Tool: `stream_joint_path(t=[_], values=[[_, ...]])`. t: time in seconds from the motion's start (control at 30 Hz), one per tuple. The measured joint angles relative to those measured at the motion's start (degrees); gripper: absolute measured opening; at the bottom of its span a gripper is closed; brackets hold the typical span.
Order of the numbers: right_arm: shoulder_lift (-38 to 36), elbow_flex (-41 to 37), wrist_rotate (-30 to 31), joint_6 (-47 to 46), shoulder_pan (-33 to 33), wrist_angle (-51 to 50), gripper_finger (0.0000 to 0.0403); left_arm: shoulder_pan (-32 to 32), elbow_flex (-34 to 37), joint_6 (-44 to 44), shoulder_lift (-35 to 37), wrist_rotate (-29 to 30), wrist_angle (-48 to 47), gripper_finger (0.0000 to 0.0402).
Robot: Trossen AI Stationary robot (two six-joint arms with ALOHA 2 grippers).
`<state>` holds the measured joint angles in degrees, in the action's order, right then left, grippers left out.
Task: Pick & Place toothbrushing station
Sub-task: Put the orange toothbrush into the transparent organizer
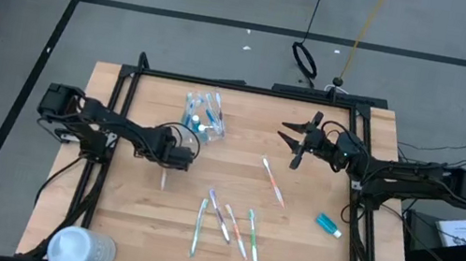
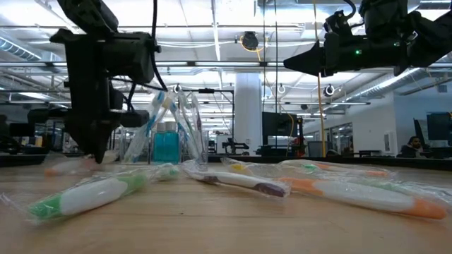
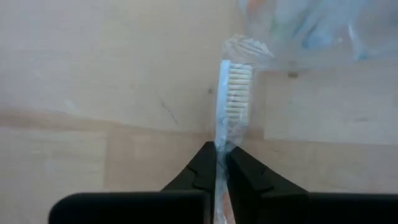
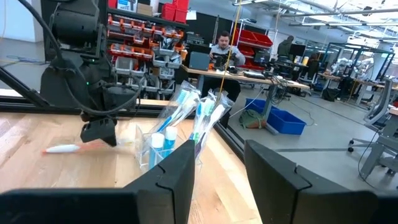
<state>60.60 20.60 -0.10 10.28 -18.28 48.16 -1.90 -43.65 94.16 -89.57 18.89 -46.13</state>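
Observation:
A small clear cup (image 1: 202, 118) stands upright at the table's far middle. It holds several wrapped toothbrushes and teal toothpaste tubes (image 4: 160, 144). Just left of it and nearer, my left gripper (image 1: 166, 165) points steeply down, shut on a wrapped toothbrush (image 3: 235, 93) with pale bristles. Several more toothbrushes (image 1: 226, 226) lie flat near the front edge, and one (image 1: 274, 182) lies right of centre. A teal tube (image 1: 328, 224) lies at the right. My right gripper (image 1: 291, 140) hovers open above the table, right of the cup, with nothing between its fingers. My left gripper pinches the toothbrush's neck (image 3: 219, 142), just below the bristle head, between its two fingertips, through the clear wrapper. The fingers come from above, slanting steeply down, one on each side of the brush. The brush's white end (image 4: 62, 148) lies low at the tabletop.
A bigger white cylindrical container (image 1: 82, 248) lies at the front left corner. A black frame (image 1: 250, 87) runs along the table's far and side edges. Bare wood shows between the cup and the front row of brushes. A person (image 4: 222, 48) sits at a desk beyond the table.

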Motion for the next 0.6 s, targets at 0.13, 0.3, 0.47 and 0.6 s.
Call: stream_joint_path(t=[0.13,0.3,0.47,0.6], values=[[0.0,0.0,0.0,0.0,0.0,-0.1,0.0130,-1.7,-2.1,1.1,3.6,5.6,-4.5,0.0014],[0.0,0.0,0.0,0.0,0.0,-0.3,0.0130,-4.2,-3.8,2.3,9.8,18.8,-5.7,0.0013],[0.0,0.0,0.0,0.0,0.0,-0.4,0.0130,-5.7,-5.3,-0.2,13.6,29.1,-7.8,0.0008],[0.0,0.0,0.0,0.0,0.0,-0.4,0.0130,-6.2,-5.9,-7.2,14.4,39.4,-5.3,0.0010]])
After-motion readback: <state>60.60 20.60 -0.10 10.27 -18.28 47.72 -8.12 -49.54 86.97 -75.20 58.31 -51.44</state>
